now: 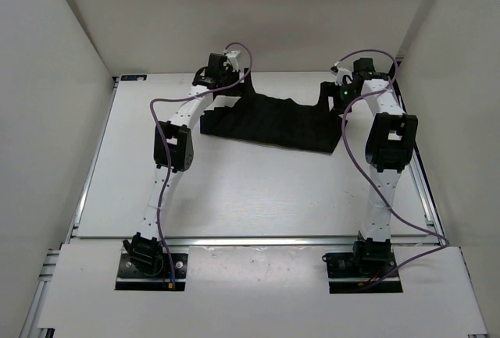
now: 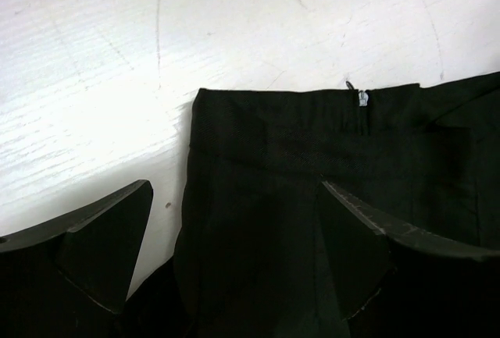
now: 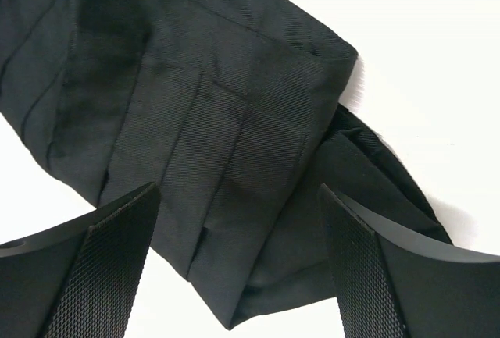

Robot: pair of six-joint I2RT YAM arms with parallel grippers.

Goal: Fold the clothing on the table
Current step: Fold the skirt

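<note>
Left tool [image 2: 234, 197] spread wide, gripping nothing; its left finger [image 2: 101, 236] is over bare tabletop [image 2: 94, 80], its right finger over black fabric. Under it is a straight-edged corner of the clothing [image 2: 266, 166], with a small grey tab [image 2: 362, 98] at the edge. Can't tell if the fingers touch the cloth. Right tool [image 3: 238, 193] also spread, empty, with pleated fabric between and below the fingers and one folded end bunched toward the right finger [image 3: 375, 268]. In the top view the clothing lies flat across the far part of the tabletop, stretched left to right between the two arms, one tool at each end.
</note>
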